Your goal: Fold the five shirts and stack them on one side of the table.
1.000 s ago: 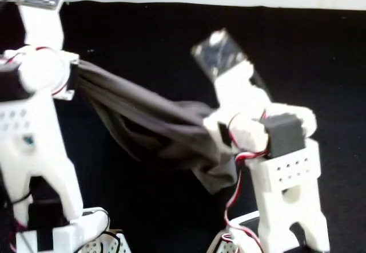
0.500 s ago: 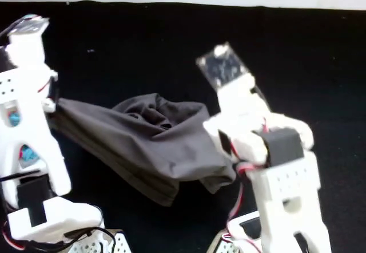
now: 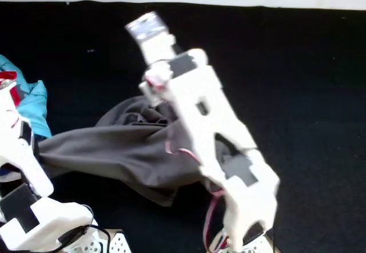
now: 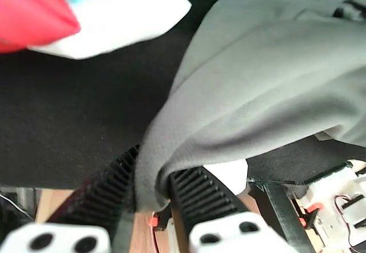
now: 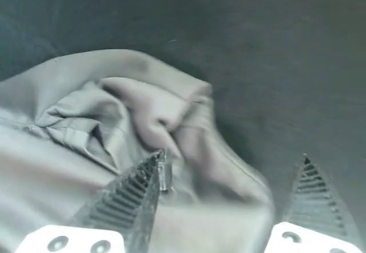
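Grey shirt (image 3: 131, 150) on surface (image 3: 297, 93), centre-left of frame, long axis lower left to centre. Left jaws clamp its lower-left end; right jaws wide, over bunched centre end

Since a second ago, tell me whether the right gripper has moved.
Yes. In the high view the right gripper has swung left over the grey shirt, its wrist nearer the table's far edge.
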{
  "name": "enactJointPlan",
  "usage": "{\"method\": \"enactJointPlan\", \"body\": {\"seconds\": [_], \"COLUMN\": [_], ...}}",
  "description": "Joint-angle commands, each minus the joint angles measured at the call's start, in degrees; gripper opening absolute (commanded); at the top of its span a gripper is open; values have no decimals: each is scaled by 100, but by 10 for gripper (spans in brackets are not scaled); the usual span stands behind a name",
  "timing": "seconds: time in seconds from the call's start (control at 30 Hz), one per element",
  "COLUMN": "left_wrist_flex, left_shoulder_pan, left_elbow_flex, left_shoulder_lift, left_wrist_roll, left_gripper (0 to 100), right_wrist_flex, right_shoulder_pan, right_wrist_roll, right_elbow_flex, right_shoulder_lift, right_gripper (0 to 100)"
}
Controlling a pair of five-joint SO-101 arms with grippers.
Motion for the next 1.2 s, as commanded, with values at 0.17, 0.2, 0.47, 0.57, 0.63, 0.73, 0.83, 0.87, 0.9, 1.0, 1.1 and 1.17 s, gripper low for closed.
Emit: {"method": "enactJointPlan", "body": {"seconds": [0.17,0.2,0.47,0.57,0.63,0.73,0.83,0.87,0.9,1.0,1.1,1.17], "left_wrist_flex": [35,35,35,35,26,-220,-422,-448,-448,-413,-413,-413], "left_shoulder_pan": [-347,-338,-40,356,690,1174,1490,1578,1657,1851,1956,2062], "left_elbow_flex": [4,13,13,-13,-31,-57,-470,-708,-980,-1991,-3090,-3811], "left_shoulder_lift": [-31,-31,22,22,4,-31,-31,-31,-31,-31,-31,-31], "left_wrist_roll": [-237,-237,-255,-246,-237,-229,-220,-220,-220,-211,-211,-211], "left_gripper": [9,9,9,9,9,9,9,9,9,9,9,9], "right_wrist_flex": [-75,-75,488,971,1288,1851,2237,2220,2211,2220,2220,2220], "right_shoulder_pan": [-585,-567,-101,154,374,725,1138,1314,1490,1974,2299,2466], "right_wrist_roll": [-35,-26,-18,-18,-18,-18,-9,-9,-9,-9,-9,-9], "right_elbow_flex": [-2149,-2334,-3556,-4110,-4664,-5807,-7108,-7345,-7301,-7073,-7011,-6967], "right_shoulder_lift": [2378,2598,3626,3644,3644,3635,3635,3582,3424,2712,1789,1165], "right_gripper": [324,324,0,32,5,5,5,5,5,5,5,5]}}
